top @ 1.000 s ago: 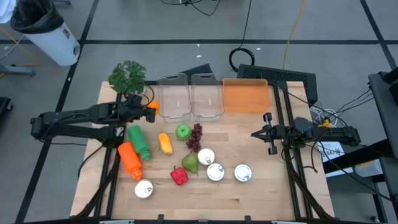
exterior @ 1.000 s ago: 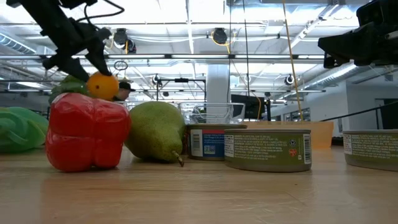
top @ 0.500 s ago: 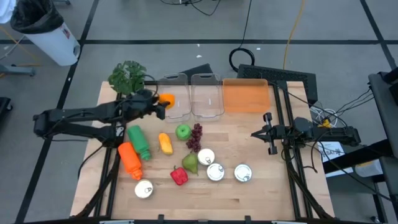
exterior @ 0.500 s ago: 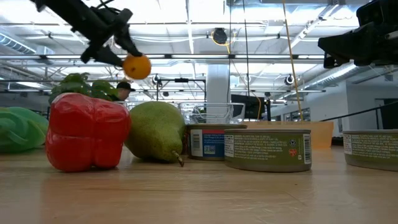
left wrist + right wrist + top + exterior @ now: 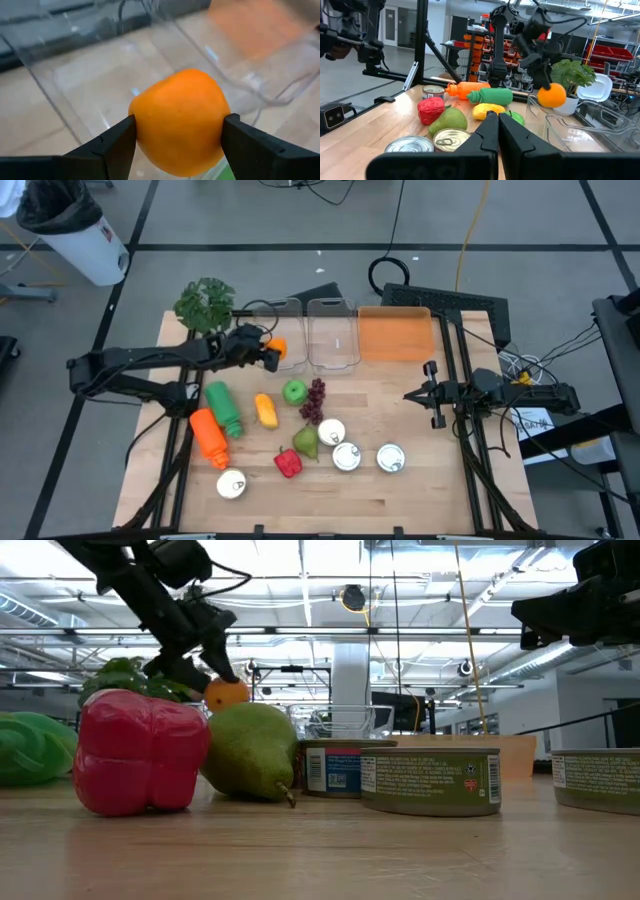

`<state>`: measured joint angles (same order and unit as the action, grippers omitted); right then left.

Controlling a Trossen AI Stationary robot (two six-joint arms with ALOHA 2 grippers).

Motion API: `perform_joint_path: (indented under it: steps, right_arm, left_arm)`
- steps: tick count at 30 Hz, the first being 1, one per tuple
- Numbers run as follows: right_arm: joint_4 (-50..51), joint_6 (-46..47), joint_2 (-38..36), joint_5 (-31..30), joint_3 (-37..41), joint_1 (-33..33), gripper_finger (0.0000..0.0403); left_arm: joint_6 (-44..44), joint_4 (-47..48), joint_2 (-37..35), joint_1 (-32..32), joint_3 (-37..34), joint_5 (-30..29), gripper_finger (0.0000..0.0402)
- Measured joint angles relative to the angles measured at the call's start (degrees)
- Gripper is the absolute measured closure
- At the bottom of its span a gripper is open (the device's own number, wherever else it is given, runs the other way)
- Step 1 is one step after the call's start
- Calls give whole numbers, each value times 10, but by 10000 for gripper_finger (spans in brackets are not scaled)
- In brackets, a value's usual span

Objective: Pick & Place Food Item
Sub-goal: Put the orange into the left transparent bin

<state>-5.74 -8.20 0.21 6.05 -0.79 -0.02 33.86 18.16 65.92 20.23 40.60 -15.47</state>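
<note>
An orange fruit [image 5: 278,349] hangs in my left gripper [image 5: 270,352], over the left part of a clear container [image 5: 283,330] at the table's far side. In the left wrist view the orange [image 5: 177,122] fills the gap between the fingers, with the clear container's floor [image 5: 95,80] below it. In the low view the orange [image 5: 226,694] hangs above the pear. My right gripper [image 5: 410,395] waits shut at the table's right side, its fingers [image 5: 496,125] pointing toward the left. My left gripper pinches the orange between its two fingers, one on each opposite side [image 5: 136,131]. The fingers [image 5: 112,145] come slanting down from the table's left. The orange is lifted clear, above the clear container.
A second clear container [image 5: 333,332] and an orange-tinted one [image 5: 395,333] stand to the right of the first. A plant [image 5: 205,302] stands at the far left. Green apple [image 5: 294,391], grapes [image 5: 315,398], pear [image 5: 306,442], red pepper [image 5: 288,463] and several cans [image 5: 346,456] lie mid-table.
My left gripper has carried the orange toward the table's right edge, from beside the plant to over the left clear container. It rose at first, then sank, and its wrist has rolled somewhat. The orange stays pinched.
</note>
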Motion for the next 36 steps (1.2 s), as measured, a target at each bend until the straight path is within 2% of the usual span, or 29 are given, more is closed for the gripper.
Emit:
perform_joint_path:
  steps: [7, 13, 21, 30, 36]
  right_arm:
    - [0, 0, 0, 0, 0, 0, 403]
    - [0, 0, 0, 0, 0, 0, 403]
    - [0, 0, 0, 0, 0, 0, 403]
    - [0, 0, 0, 0, 0, 0, 403]
    - [0, 0, 0, 0, 0, 0, 403]
  left_arm:
    - [36, 137, -11, 29, 0, -25, 130]
    - [35, 140, -11, 46, 0, -37, 129]
    - [-17, 23, -6, 70, 0, -56, 129]
    - [-55, -117, 65, 116, 0, -52, 128]
    - [-70, -192, 116, 119, 0, -52, 128]
